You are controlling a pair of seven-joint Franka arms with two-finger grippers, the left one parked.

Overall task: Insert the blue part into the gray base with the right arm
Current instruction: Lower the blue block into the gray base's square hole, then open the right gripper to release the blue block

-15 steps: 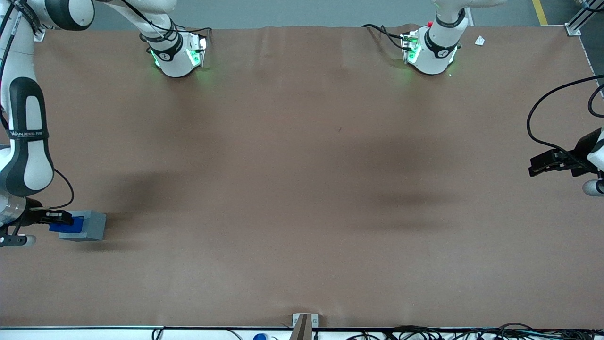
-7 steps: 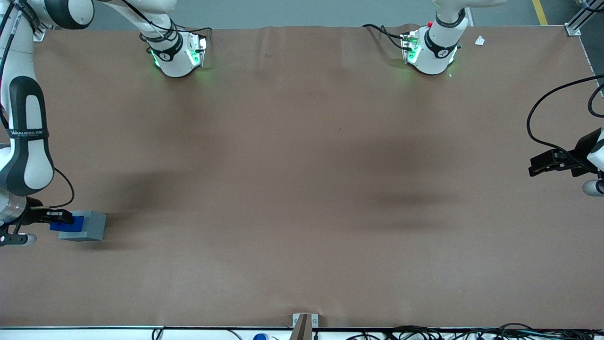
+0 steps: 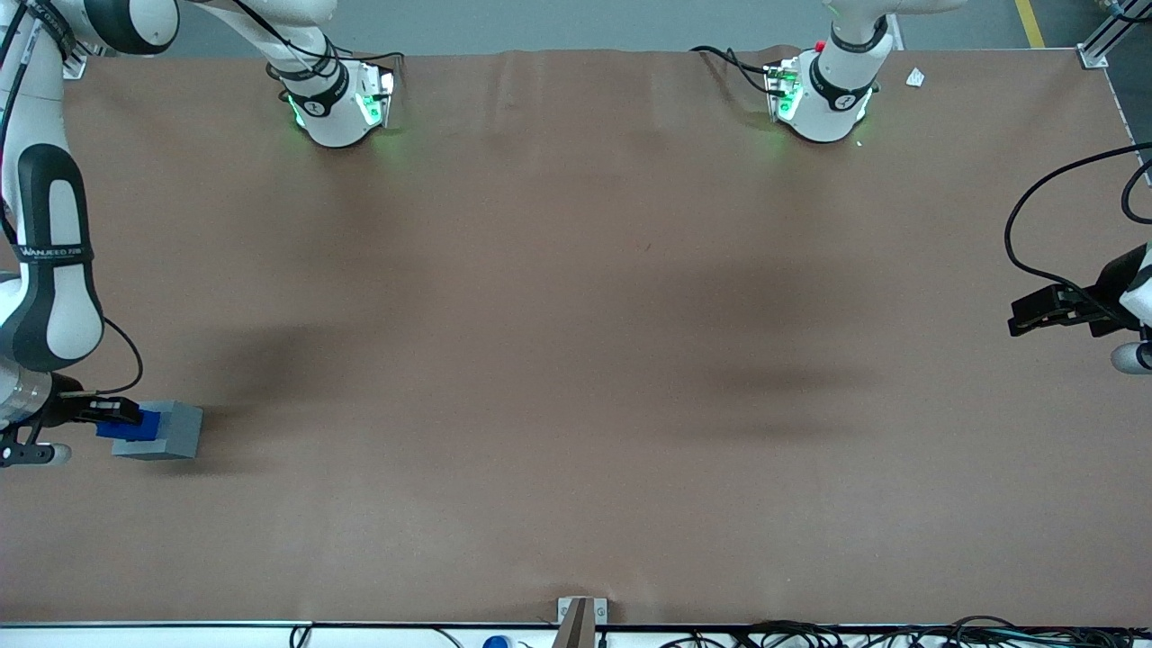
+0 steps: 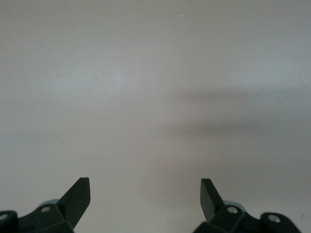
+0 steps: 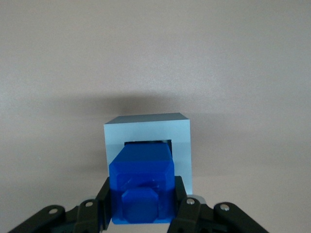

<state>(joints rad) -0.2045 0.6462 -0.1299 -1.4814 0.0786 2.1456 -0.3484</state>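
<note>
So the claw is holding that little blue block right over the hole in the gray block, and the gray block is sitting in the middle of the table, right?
Not the middle. The gray base sits near the working arm's end of the table, as the front view shows. The rest holds: the gripper is shut on the blue part, right over the base's square hole.

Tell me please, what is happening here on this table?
The right arm is putting the blue part into the gray base. Its tool is shut on the blue part and holds it right over the base's square hole, at the working arm's end of the table. The part looks lined up with the hole and perhaps partly in, but not seated yet.
</note>
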